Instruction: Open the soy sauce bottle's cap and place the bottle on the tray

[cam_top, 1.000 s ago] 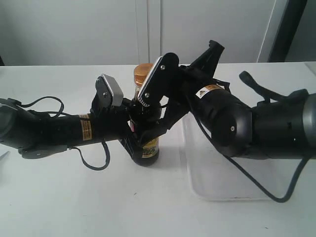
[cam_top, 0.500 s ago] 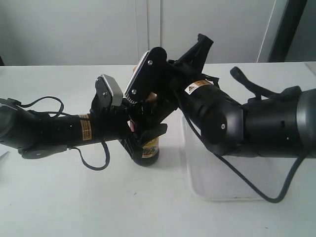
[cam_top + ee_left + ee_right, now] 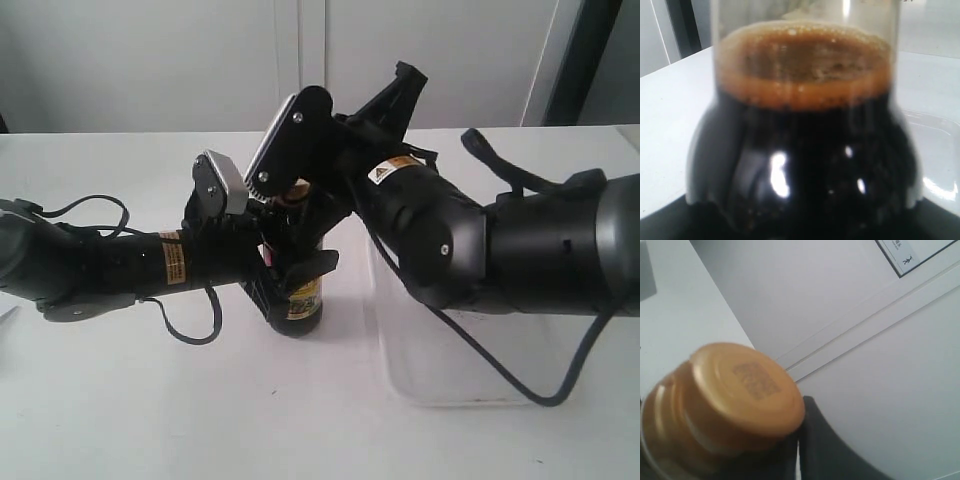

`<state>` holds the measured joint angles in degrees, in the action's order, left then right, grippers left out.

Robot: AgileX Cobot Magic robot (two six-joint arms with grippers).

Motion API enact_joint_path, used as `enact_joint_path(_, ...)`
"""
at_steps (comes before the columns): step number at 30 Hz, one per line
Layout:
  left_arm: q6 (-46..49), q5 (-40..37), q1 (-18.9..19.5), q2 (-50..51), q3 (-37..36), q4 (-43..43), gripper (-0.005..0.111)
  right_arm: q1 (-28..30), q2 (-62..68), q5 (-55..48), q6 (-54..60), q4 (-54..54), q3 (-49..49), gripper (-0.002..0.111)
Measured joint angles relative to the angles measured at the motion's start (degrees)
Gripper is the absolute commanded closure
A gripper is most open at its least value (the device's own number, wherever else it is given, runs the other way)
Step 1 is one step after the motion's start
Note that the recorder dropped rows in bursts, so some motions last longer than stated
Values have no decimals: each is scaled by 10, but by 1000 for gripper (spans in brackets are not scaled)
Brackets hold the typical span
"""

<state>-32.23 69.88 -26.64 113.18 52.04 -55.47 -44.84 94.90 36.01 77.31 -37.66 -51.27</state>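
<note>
The soy sauce bottle (image 3: 304,299) stands upright on the white table, just left of the tray (image 3: 445,372). My left gripper (image 3: 280,285) is shut on its body. Up close in the left wrist view, the bottle (image 3: 800,155) shows dark liquid with a foamy brown rim. My right gripper (image 3: 290,200) reaches over the bottle's top and hides the cap in the exterior view. In the right wrist view the copper-orange cap (image 3: 742,390) sits on the neck, its side against one dark finger (image 3: 840,450). The other finger is hidden.
The tray's corner (image 3: 935,145) shows behind the bottle in the left wrist view. Both black arms cross the middle of the table, with cables (image 3: 190,330) looping beneath the left one. A white wall stands behind.
My right gripper has swung left and now covers the cap, which showed above the arms a second ago. The left gripper and the bottle have not moved.
</note>
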Motion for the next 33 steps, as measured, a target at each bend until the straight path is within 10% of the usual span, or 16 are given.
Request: enact_joint_path(33,-1,-2,0,1,0,3,107,-17,-39,-46,-21,-15,-28,108)
